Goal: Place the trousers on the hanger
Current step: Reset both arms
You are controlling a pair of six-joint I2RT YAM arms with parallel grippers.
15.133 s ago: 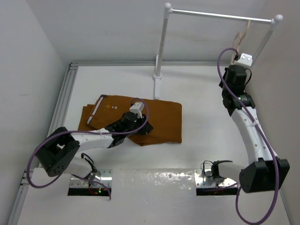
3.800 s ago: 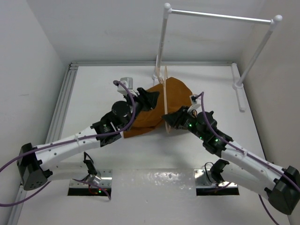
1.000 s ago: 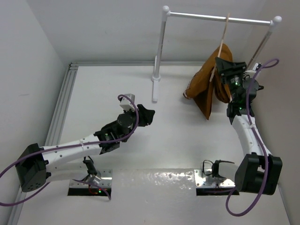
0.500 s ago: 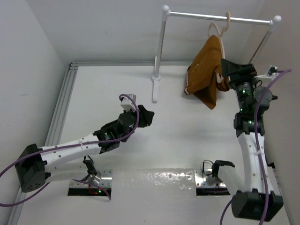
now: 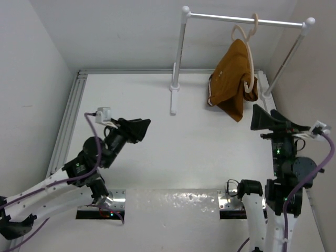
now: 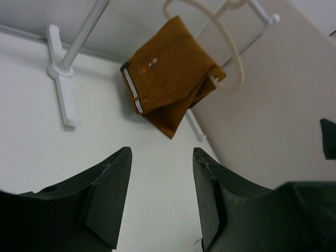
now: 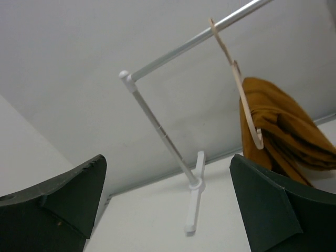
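Trousers (image 5: 231,84) draped over hanger (image 5: 250,55), hooked on rail (image 5: 220,15), upper right of frame, above counter (image 5: 199,142). Left fingers (image 6: 107,194) apart, mid-left. Right fingers (image 7: 265,210) wide apart, right edge.

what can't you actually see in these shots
Top external: lower bar of the hanger, covered by the trousers.
Left wrist: the hanger's hook, cut off by the top edge.
Right wrist: the trousers' lower part, behind a finger of the right gripper and the frame edge.
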